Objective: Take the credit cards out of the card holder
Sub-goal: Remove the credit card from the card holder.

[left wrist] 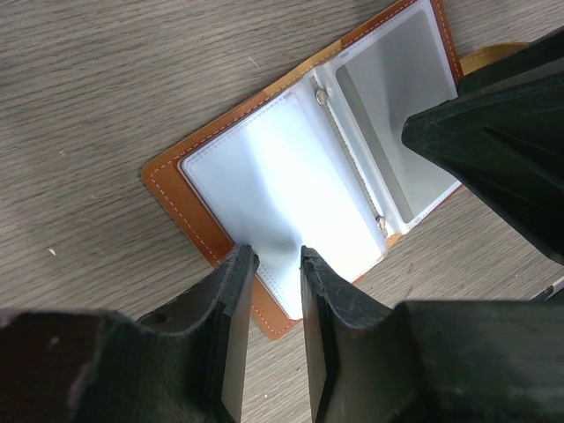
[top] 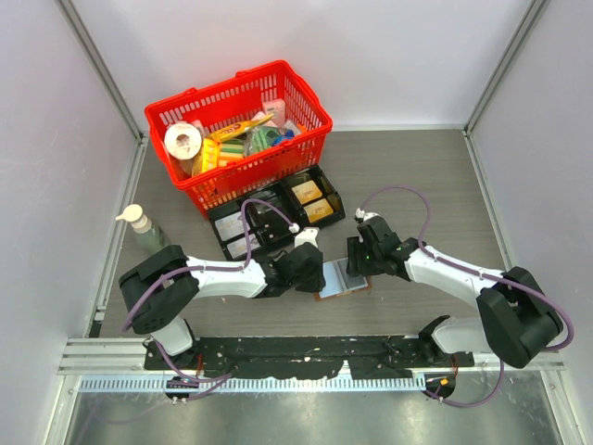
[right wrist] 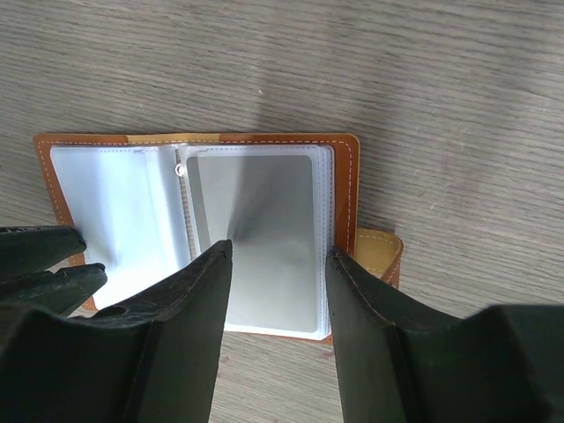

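Note:
The card holder [top: 345,282] lies open and flat on the table between my two grippers, with brown stitched edges [left wrist: 176,196] and clear plastic sleeves inside. A grey credit card [right wrist: 256,203] sits in the right-hand sleeve [left wrist: 397,115]. The left-hand page [left wrist: 273,194] looks pale blue-white. My left gripper [left wrist: 275,259] stands at that page's near edge, its jaws a narrow gap apart with nothing between them. My right gripper [right wrist: 278,256] is open over the near end of the grey card, one fingertip over its face and the other at the sleeve's outer edge. In the overhead view both grippers [top: 315,269] [top: 358,265] meet at the holder.
A red basket [top: 243,130] full of groceries stands at the back left. A black divided tray [top: 278,215] lies just in front of it, close behind the grippers. A bottle [top: 148,234] stands by the left wall. The holder's strap tab [right wrist: 381,254] sticks out at its right edge.

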`<state>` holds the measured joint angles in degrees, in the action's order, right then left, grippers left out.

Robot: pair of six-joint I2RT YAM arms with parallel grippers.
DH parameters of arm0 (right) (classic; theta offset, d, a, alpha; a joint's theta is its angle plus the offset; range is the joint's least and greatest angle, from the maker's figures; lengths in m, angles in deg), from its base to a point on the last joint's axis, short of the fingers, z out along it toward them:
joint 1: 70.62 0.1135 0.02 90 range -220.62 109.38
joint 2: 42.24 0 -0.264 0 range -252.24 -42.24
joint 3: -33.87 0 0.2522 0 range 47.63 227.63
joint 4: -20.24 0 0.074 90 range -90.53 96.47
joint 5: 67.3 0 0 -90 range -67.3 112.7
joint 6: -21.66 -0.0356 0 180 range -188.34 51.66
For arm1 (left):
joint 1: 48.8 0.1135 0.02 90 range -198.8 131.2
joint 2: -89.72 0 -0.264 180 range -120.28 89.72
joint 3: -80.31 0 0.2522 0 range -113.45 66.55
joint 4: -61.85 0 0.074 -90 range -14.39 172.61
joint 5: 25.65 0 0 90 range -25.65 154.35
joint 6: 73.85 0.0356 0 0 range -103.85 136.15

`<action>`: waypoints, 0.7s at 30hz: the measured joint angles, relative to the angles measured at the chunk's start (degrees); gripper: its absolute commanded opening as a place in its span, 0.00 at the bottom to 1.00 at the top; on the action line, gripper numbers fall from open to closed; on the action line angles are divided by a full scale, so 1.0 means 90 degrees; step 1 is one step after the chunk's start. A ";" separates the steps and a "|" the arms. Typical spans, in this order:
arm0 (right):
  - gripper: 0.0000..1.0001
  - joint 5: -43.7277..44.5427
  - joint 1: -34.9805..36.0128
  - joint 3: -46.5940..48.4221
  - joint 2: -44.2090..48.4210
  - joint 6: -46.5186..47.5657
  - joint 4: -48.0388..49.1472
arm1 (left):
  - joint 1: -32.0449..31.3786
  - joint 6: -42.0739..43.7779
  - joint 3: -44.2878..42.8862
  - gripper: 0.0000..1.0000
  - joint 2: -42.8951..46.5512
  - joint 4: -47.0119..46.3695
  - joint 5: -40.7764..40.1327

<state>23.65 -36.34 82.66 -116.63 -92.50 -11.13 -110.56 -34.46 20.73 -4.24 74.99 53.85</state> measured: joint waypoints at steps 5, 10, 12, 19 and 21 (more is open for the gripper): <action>0.48 -0.0100 0.0000 0.0000 -0.0007 0.0002 0.0010 | 0.0000 -0.0002 0.0000 0.31 0.0000 0.0000 0.0000; 0.45 -0.0233 0.0000 0.0000 -0.0024 0.0005 0.0010 | 0.0000 0.0000 0.0000 0.31 0.0000 0.0000 0.0000; 0.43 -0.0265 0.0000 0.0000 -0.0017 0.0007 0.0005 | 0.0000 0.0000 0.0000 0.31 0.0000 0.0000 0.0000; 0.41 -0.0376 0.0000 0.0000 0.0209 0.0024 -0.0041 | 0.0000 0.0002 0.0000 0.31 0.0000 0.0000 0.0002; 0.41 -0.0389 0.0000 0.0000 0.0255 0.0027 -0.0053 | 0.0000 0.0002 0.0000 0.31 0.0000 0.0000 0.0002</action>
<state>20.15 -36.34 82.66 -114.33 -92.26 -11.61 -110.56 -34.44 20.73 -4.24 74.99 53.87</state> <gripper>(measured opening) 0.410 0.307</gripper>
